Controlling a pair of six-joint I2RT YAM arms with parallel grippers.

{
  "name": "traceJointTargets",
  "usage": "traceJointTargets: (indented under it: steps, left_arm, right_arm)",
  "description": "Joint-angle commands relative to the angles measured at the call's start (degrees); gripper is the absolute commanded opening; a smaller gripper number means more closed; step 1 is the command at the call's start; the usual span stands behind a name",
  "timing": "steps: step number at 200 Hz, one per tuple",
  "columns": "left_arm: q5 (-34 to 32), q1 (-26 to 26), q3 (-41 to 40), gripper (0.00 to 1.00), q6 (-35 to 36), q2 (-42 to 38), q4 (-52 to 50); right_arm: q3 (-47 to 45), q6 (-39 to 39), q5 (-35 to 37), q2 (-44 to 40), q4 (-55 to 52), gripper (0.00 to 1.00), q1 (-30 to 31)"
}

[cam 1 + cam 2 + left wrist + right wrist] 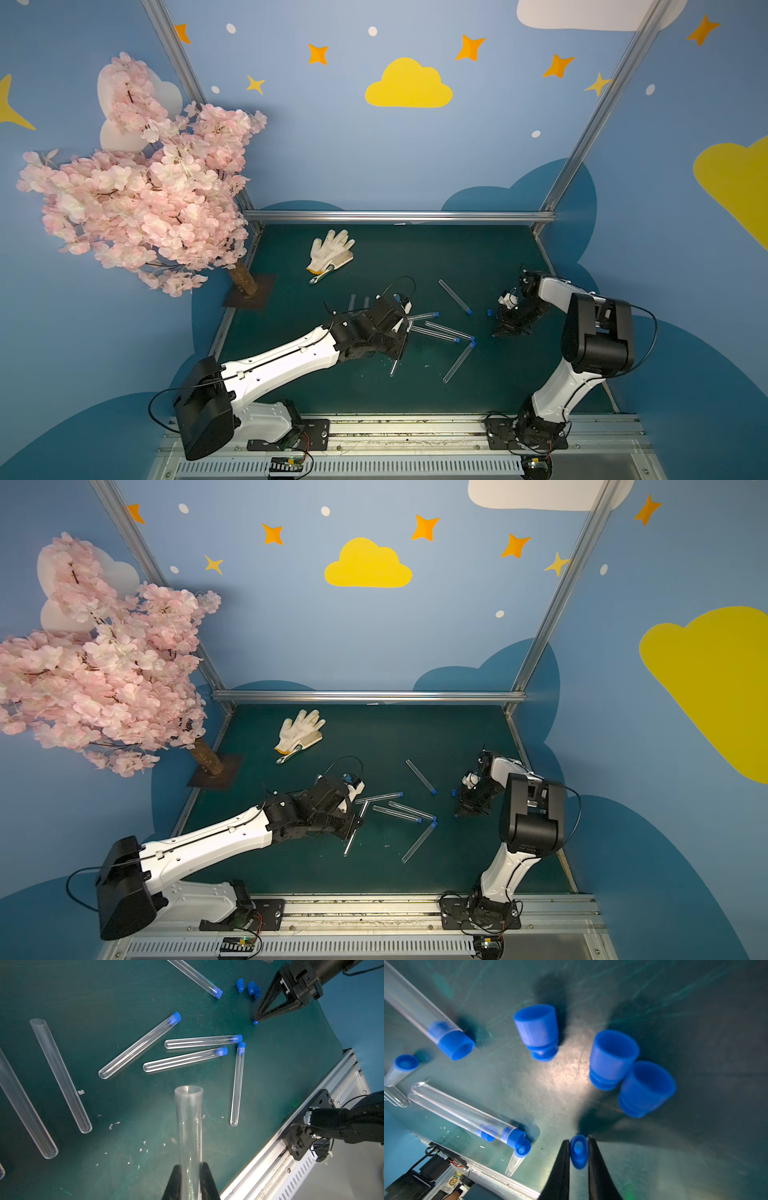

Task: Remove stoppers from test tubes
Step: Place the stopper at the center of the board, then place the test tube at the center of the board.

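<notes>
Backed by blue walls [374, 166] painted with yellow clouds [409, 85] and orange stars [318, 54]. Edged by aluminium rails [399, 216] around a dark green desk [457, 257]. Flanked at the left by a pink blossom tree [145, 199].

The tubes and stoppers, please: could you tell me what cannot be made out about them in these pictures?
- Top views: the left arm hides where the left gripper clamps its tube.
- Top views: the right gripper hides most loose stoppers.
- Left wrist view: the edge cuts off another tube; one end is unseen.

I see a white glove [330, 249] lying well apart from the left fingers [173, 1184], a pink blossom tree [141, 199] farther still
</notes>
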Motion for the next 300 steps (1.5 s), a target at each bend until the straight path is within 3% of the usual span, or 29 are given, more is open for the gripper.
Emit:
traceJointTargets:
  steps: [1,21,115,155,196,250,300]
  left_arm:
    - [1.20,1.37,-0.37,0.13,0.24,-1.08,-1.00]
    - [0.90,2.67,-0.30,0.13,0.21,-0.96,-1.29]
    - [0.64,7.68,-1.96,0.14,-1.62,-0.71,0.26]
    - [0.32,9.98,-1.52,0.15,-2.54,-1.48,-0.70]
    - [1.55,14.84,-2.40,0.15,-1.97,-1.43,-4.08]
    - [0.44,22.32,-1.13,0.15,2.02,-2.02,-9.34]
    - [-0.06,29.07,-0.37,0.15,4.08,0.53,-9.97]
  right_arm:
    - [0.93,0.05,1.25,1.24,-0.25,0.00,0.07]
    - [1.03,0.10,1.57,1.43,-0.28,0.00,0.10]
    - [1.84,-0.60,1.53,-1.00,-1.29,0.33,-0.02]
    - [2.68,-0.88,1.06,-2.52,-1.99,0.38,0.11]
    - [4.64,-1.06,0.18,-5.24,-3.79,0.55,0.68]
    - [5.95,0.23,-3.57,-10.26,-5.22,0.59,1.26]
    - [7.48,1.70,-9.88,-15.82,-7.95,0.66,7.87]
